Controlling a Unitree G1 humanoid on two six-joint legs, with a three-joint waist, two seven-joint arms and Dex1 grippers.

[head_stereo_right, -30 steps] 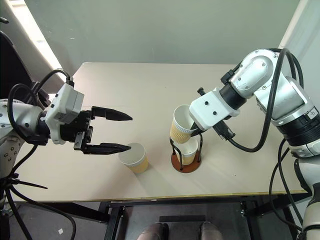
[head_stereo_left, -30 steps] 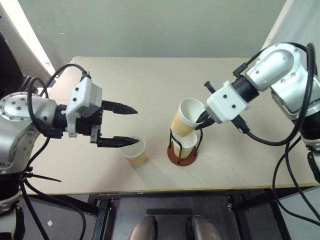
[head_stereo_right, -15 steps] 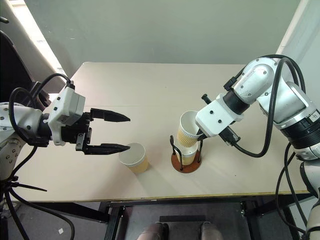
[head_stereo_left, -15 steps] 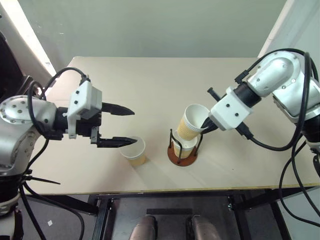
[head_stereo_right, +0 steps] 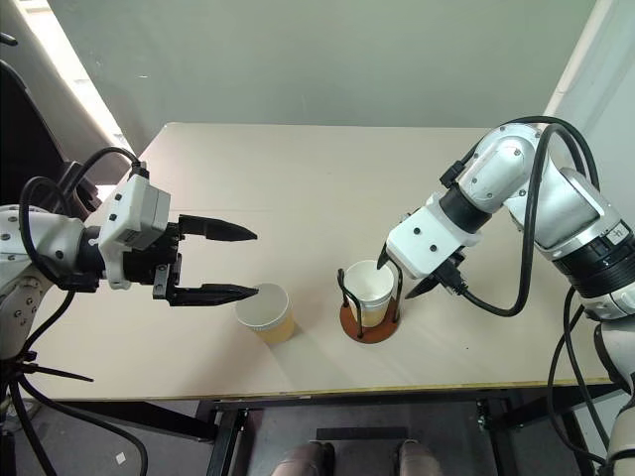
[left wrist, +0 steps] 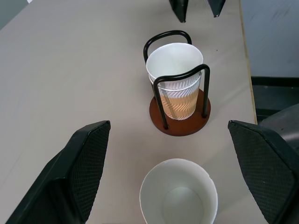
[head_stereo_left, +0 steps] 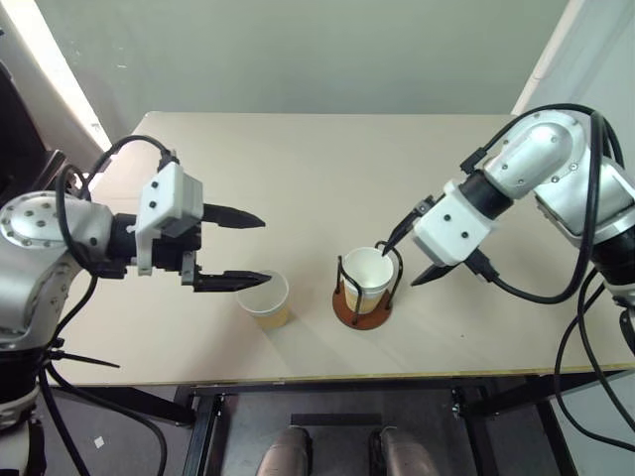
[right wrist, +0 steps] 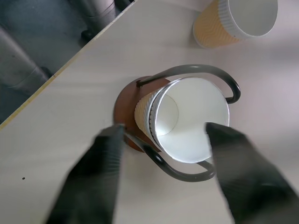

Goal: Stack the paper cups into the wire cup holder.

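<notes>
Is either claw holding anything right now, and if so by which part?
Nothing is held. The right claw stands open beside the stacked tan paper cups in the black wire cup holder; the left claw is open.

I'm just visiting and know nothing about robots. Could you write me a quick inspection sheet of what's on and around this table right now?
Surface: beige table, nothing spilled.
Job's things: stacked cups sit upright in the wire cup holder; a loose cup stands beside it.
Clutter: nothing seen.
Grippers: right gripper is open, fingers beside the stacked cups, holding nothing; left gripper is open, above the loose cup.
Cables: black cables loop along both arms, off the table.
Surroundings: grey wall behind; dark frame under the table.
</notes>
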